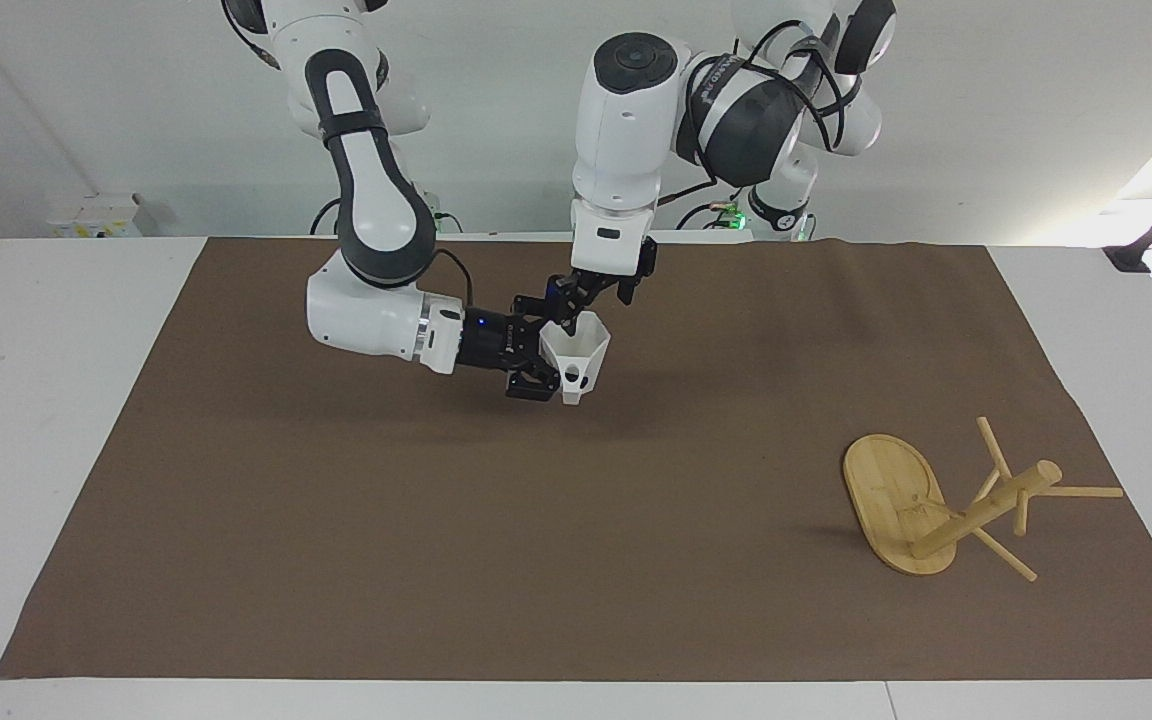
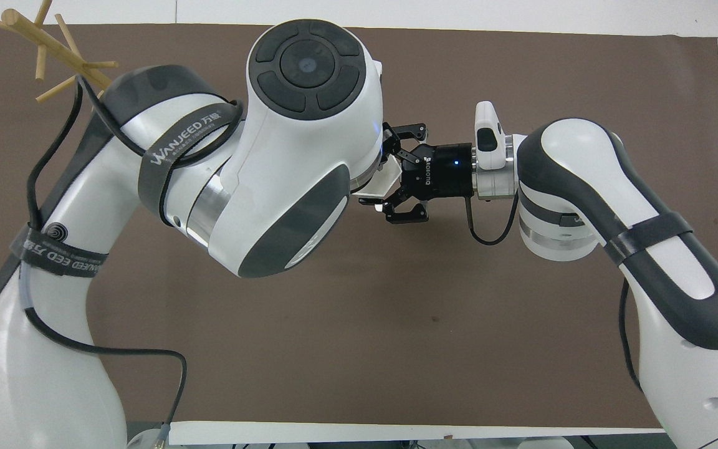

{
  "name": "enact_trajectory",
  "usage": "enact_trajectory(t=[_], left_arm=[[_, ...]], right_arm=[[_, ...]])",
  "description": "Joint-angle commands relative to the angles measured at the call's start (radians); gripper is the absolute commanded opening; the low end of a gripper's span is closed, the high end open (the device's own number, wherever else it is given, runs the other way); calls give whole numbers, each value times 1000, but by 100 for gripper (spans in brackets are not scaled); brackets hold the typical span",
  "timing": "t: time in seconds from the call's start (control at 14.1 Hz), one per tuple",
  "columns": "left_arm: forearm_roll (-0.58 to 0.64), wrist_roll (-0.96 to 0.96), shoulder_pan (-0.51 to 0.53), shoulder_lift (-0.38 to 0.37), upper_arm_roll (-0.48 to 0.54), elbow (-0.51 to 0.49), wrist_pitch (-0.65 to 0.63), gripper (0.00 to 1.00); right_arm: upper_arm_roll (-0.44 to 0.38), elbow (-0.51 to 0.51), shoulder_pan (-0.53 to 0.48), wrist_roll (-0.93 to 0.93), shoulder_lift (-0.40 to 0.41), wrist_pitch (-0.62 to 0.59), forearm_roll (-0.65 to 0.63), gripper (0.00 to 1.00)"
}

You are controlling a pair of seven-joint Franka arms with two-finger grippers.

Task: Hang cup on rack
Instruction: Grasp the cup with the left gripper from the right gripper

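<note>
Seen in the facing view, from left to right. White table (image 1: 56, 420), smooth and bare at its edge, covered across most of its top by a matte brown mat (image 1: 456, 560).

Right hand (image 1: 539, 362), black and angular on a glossy white and grey arm, held level over the middle of the mat, closed on the cup (image 1: 577, 361) from the side. Cup small, white and faceted, wide at the open mouth and narrowing to the base, upright and off the mat, with an angular loop handle and a dark mark low on the side that faces the camera.

Left hand (image 1: 576, 296), also black, hanging from a bulky rounded white arm, tilted down onto the rim of the cup on the side nearer to the robots, fingers at the rim. They stand wide open, not gripping the rim. In the overhead view hidden under its own arm, only a white sliver of the cup (image 2: 387, 181) showing beside the right hand (image 2: 390, 181).

Rack (image 1: 946, 505) of pale bamboo standing upright on the mat at the left arm's end of the table, well apart from the cup: flat oval base lying flat, thick round post straight up, thin round pegs splayed out.
</note>
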Motion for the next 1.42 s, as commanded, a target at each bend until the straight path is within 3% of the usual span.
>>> enact_trajectory(t=[0.0, 0.28, 0.43, 0.5, 0.57, 0.64, 1.14, 1.28, 1.35], left_arm=[[-9, -7, -6, 7, 15, 9, 4, 89], [-4, -3, -2, -18, 15, -69, 83, 74], [-4, 17, 6, -18, 15, -71, 92, 43], [-4, 51, 20, -16, 14, -74, 95, 40], [-6, 60, 20, -12, 14, -77, 103, 9], [-6, 63, 23, -13, 14, -86, 104, 0], [-7, 59, 21, -13, 15, -86, 101, 0], [-7, 57, 21, -15, 17, -86, 100, 0], [-6, 57, 21, -15, 17, -86, 98, 0]], right_arm=[[-1, -13, 0, 3, -9, 11, 29, 38], [-1, -13, 0, 3, -9, 22, 29, 38], [0, -13, 0, 3, -9, 23, 31, 38], [0, -13, 0, 3, -9, 23, 31, 38], [-1, -13, 0, 3, -9, 22, 31, 38], [-1, -13, 0, 3, -9, 23, 31, 38], [0, -12, -2, 3, -9, 25, 31, 39], [-1, -12, -3, 3, -16, 25, 31, 59], [-1, -12, -8, 4, -22, 23, 31, 90]])
